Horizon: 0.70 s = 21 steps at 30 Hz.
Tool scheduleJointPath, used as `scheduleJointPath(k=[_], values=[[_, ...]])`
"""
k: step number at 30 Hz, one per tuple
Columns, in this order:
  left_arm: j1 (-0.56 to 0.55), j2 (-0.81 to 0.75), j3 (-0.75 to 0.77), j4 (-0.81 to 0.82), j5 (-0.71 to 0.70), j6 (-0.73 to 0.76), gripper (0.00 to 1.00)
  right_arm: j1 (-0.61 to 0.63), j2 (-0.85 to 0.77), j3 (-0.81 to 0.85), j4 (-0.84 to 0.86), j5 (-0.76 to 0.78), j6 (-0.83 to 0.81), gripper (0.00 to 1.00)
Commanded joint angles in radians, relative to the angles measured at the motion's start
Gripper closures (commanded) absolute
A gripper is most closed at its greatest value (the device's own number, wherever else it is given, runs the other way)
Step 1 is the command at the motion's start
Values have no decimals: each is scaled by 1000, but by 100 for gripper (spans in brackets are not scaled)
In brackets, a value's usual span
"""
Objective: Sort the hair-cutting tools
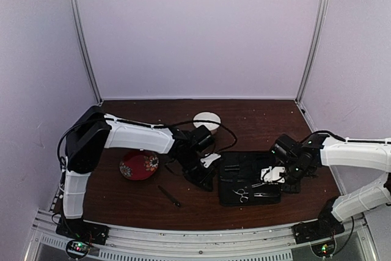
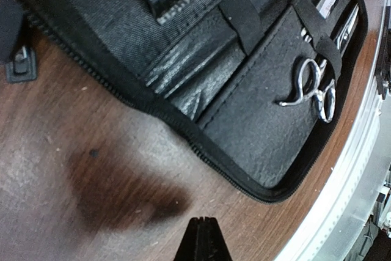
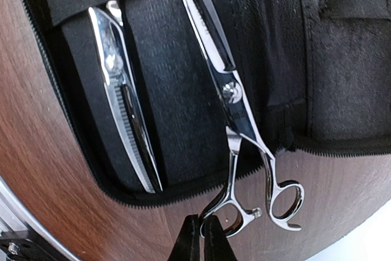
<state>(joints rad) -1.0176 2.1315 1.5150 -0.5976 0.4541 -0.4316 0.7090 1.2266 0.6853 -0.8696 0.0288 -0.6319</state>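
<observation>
Right gripper (image 3: 197,239) closed, grip unclear — scissors (image 3: 232,99) lie straight ahead, rings nearest, blades tucked in case (image 3: 342,90)

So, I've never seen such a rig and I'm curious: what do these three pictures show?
The left arm and right arm are robots bolted to a table. One picture looks down from above; the others come from cameras on each wrist. On the table lie an open black case, a red plate and a thin black stick tool. The left pincer is shut and empty. The right pincer seems to pinch the ring handle of the long scissors; a second pair of scissors sits strapped in the case.
</observation>
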Motion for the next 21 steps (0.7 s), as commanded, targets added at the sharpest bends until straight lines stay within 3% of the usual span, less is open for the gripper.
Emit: scheduleJointPath(k=[1, 21], values=[[-5, 35, 34, 24, 40, -9, 100, 25, 43, -4, 61, -37, 22, 100], [-6, 84, 94, 9, 65, -9, 100, 133, 293, 104, 134, -100, 110, 99]])
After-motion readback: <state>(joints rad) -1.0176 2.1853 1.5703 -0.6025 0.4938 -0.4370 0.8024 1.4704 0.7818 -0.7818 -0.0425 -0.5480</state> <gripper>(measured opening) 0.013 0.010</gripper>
